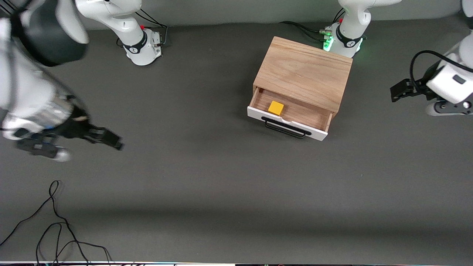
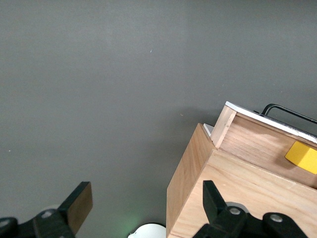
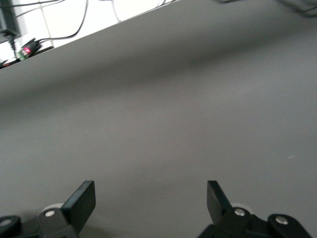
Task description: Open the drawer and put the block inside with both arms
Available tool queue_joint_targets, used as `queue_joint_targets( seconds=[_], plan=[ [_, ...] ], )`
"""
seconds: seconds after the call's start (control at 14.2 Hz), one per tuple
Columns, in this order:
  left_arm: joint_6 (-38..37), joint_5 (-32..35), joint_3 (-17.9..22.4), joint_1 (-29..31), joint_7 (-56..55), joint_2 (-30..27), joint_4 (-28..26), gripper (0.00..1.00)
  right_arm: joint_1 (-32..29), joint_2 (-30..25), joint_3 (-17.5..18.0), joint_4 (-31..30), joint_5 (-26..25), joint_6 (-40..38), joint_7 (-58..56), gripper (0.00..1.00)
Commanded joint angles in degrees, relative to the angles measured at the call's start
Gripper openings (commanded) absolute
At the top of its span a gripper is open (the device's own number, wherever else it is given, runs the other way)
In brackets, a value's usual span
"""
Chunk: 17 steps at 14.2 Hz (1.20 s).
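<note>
Block in the open drawer, both arms clear.

Front view: the block [image 1: 276, 108] sits in the pulled-out drawer [image 1: 292, 114] of the cabinet [image 1: 303, 72]; the left gripper [image 1: 401, 89], empty and spread, hangs nearer the cabinet than the right gripper [image 1: 111, 138], also spread.
Left wrist view: cabinet, drawer and block lie to the lower right, well below its open fingers [image 2: 79, 203].
Right wrist view: only bare table [image 3: 173, 109] between open fingers [image 3: 81, 198].

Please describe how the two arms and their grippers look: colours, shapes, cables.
Both arms are white with rounded links and dark grey joint bands. The left gripper and right gripper are black, each with two flat fingers. Black cables loop along the left arm and at both bases.
</note>
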Motion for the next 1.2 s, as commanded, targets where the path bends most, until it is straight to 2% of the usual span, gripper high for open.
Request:
queue_joint_targets(
  seconds=[0.0,0.21,0.49,1.13],
  plan=[
    [0.82,-1.59,0.39,2.64,4.83,-1.30,-1.32,0.99,-2.58,-7.48,0.76,-7.29,0.04,-0.51,-5.93,1.00],
    [0.38,-1.50,0.22,2.20,4.05,-1.48,-1.32,0.99,-3.98,-8.20,0.58,-6.07,-2.16,-7.01,-13.81,1.00],
    [-0.14,-0.80,-0.14,1.67,3.96,-1.74,-1.41,0.99,-7.41,-7.41,-0.12,-5.36,-1.55,-8.17,-20.87,1.00],
    [-0.23,0.26,-0.22,0.09,3.78,-1.74,-1.41,0.99,-7.59,-7.05,-0.12,-4.57,-2.16,-8.25,-20.88,1.00]
  ],
)
